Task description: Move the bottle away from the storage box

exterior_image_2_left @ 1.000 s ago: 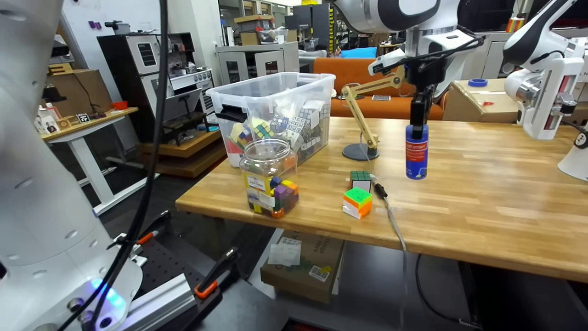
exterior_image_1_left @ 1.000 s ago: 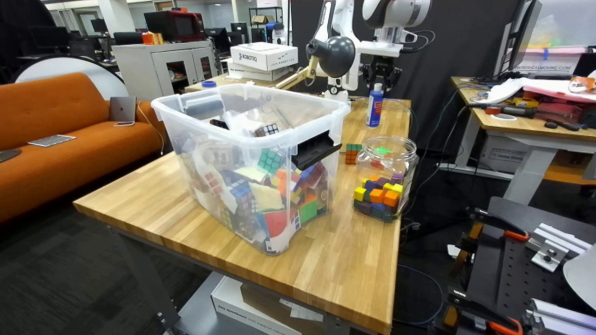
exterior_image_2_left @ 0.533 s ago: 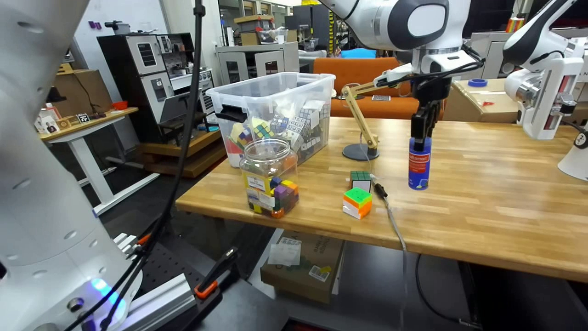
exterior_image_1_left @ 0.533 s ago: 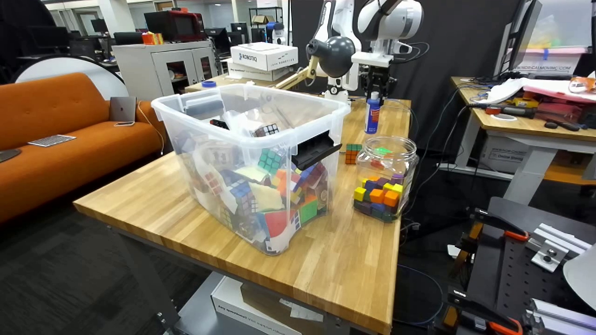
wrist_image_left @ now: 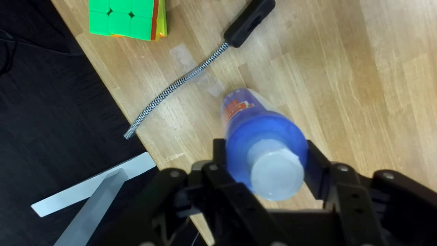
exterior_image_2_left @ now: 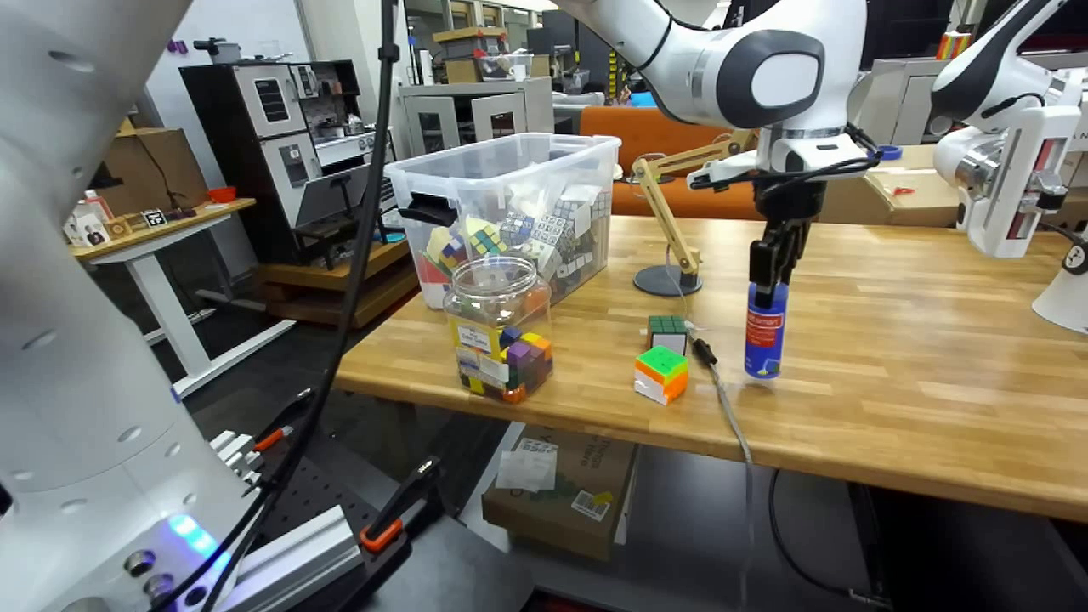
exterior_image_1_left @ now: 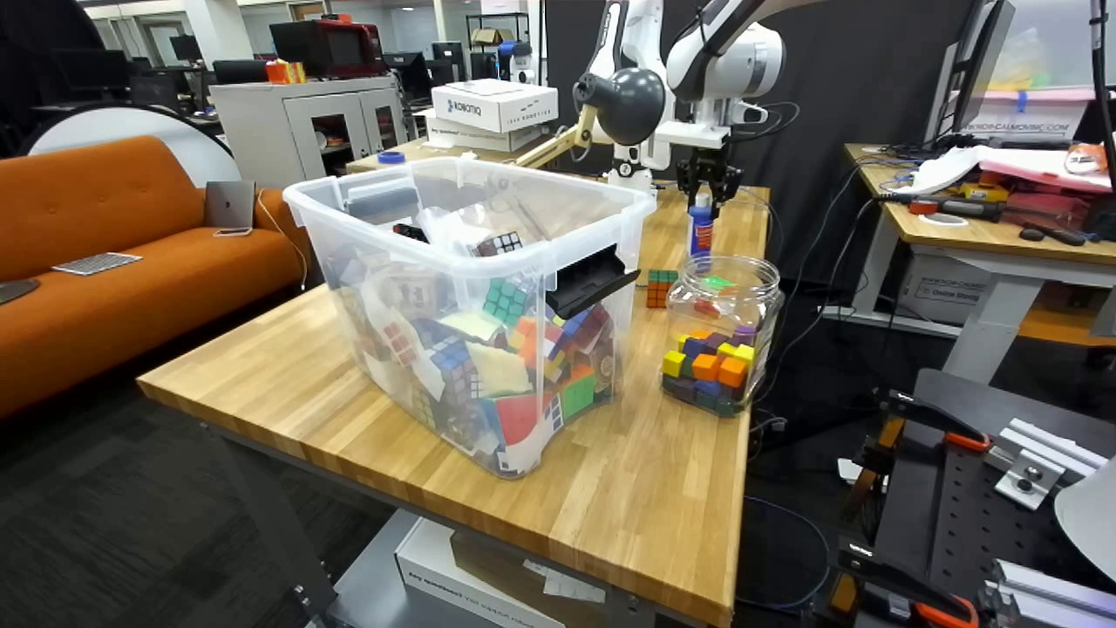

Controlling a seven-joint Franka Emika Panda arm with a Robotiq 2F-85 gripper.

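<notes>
Bottle (wrist_image_left: 268, 131), round-shouldered blue cylinder, in angular black gripper (wrist_image_left: 267, 161)

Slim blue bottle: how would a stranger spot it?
Start at the large translucent plastic storage box on the wooden table. Past the wooden-armed desk lamp, the black gripper holds the slim blue bottle. Unlike the green, orange and white puzzle cube nearby, it's cylindrical, with a red label and white cap.

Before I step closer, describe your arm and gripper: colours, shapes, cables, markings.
The arm is white and rounded, with dark grey patches and a silvery ring near the wrist. Black cables hang along it and loop at the wrist; a blue light glows on its base. I can read no lettering. The gripper is black, with angular, jointed fingers and small round grey screw heads.
</notes>
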